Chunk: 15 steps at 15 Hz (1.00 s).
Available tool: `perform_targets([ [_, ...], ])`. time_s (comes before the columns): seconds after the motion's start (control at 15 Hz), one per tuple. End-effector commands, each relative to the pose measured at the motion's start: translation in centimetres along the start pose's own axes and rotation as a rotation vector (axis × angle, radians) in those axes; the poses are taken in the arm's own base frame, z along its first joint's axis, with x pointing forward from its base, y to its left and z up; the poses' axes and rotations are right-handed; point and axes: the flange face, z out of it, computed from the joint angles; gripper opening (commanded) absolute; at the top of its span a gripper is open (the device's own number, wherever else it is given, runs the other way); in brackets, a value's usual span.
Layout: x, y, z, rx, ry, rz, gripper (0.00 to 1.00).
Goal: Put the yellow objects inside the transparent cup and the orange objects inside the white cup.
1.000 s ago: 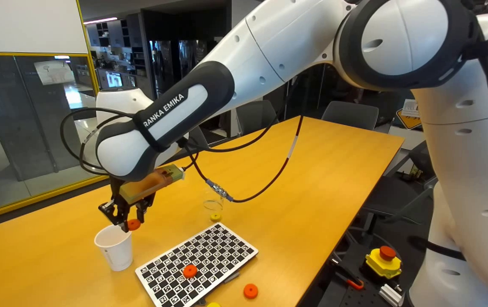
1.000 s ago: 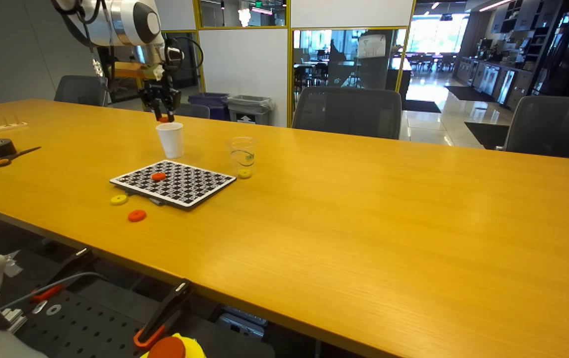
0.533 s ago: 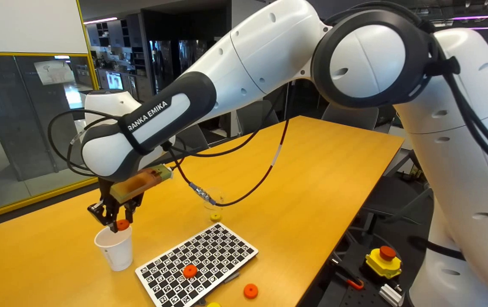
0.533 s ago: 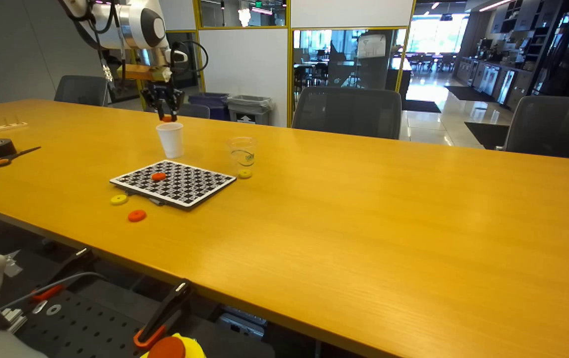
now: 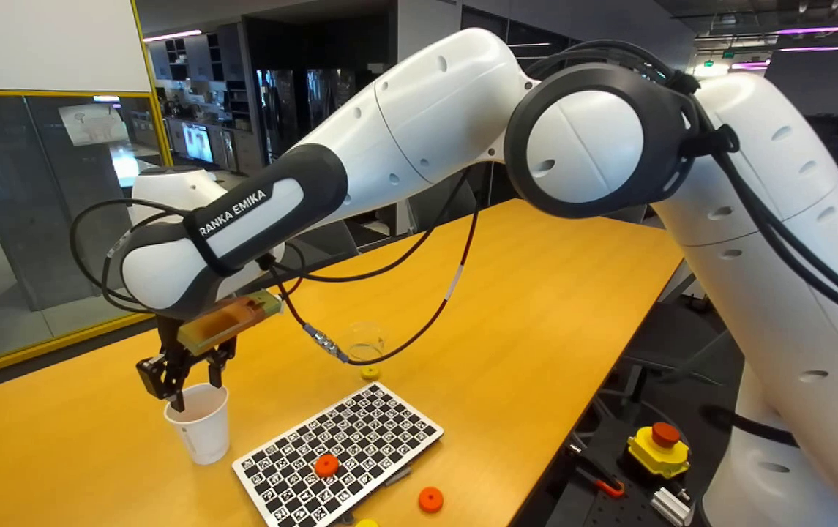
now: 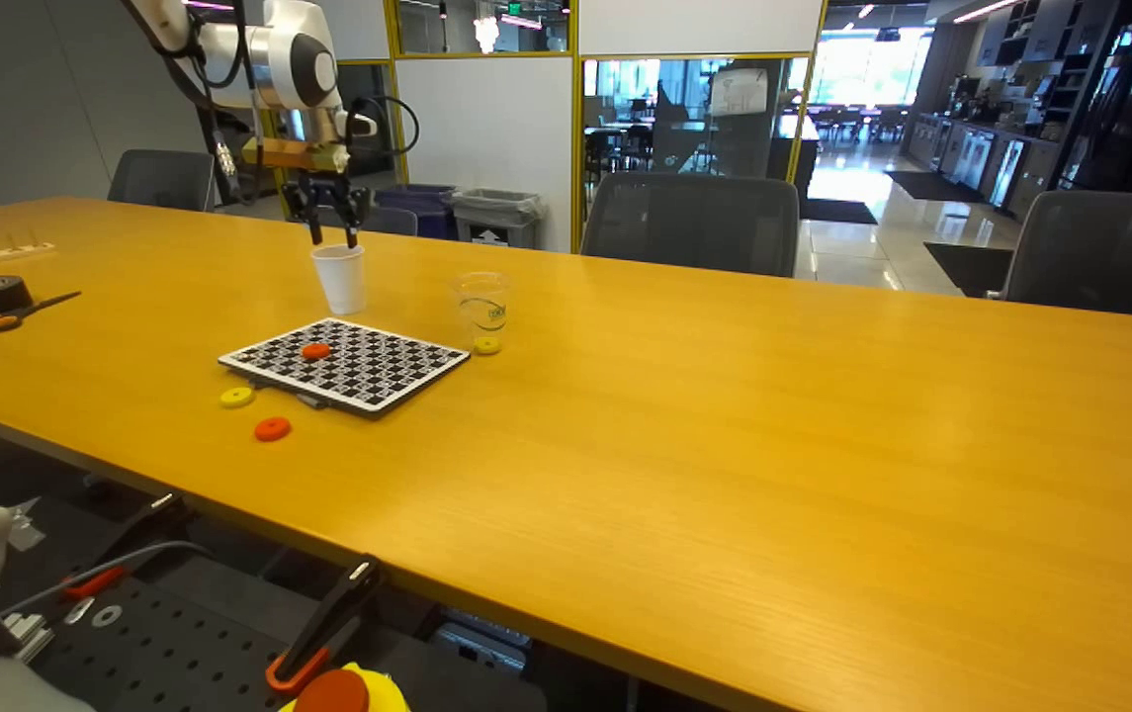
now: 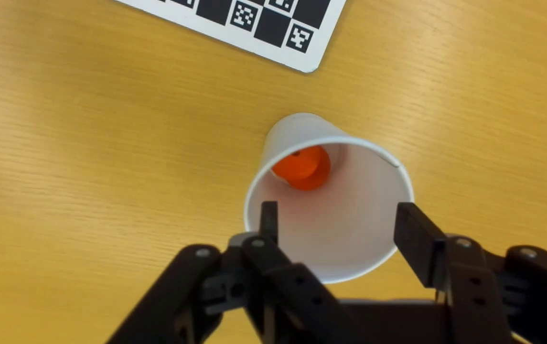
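Two orange pieces (image 7: 301, 165) show inside the white cup (image 6: 341, 284); my gripper (image 7: 335, 210) stands spread over its mouth. Another orange piece (image 6: 273, 428) lies nearer my edge of the desk (image 6: 724, 475).

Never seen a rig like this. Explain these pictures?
It's a white jointed robot arm with a black two-fingered gripper. Two pictures come from cameras outside the robot; the third, from its wrist, looks down past the gripper into an opaque white tapered cup with round orange discs inside. The yellow wood-grained table holds a black-and-white checkered board carrying one orange disc, a clear tumbler with a yellow disc at its base, and a loose orange disc and loose yellow disc nearby. The gripper stands open at the cup's mouth, holding nothing.
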Motion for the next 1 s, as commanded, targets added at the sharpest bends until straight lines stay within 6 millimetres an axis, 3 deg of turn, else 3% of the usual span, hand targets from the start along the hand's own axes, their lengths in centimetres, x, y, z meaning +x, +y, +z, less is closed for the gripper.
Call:
perform_targets([
  [0.0,0.8,-0.3,-0.7,0.015,-0.011,-0.004,0.96],
  [0.2,-0.2,-0.3,-1.8,-0.023,0.0,0.023,1.0],
  [0.47,-3.4,0.4,-2.6,-0.063,-0.018,0.111,1.0],
  [0.73,-7.5,1.4,-1.7,-0.071,-0.054,0.19,1.0],
  [0.93,-10.5,2.6,0.1,-0.088,-0.066,0.256,1.0],
])
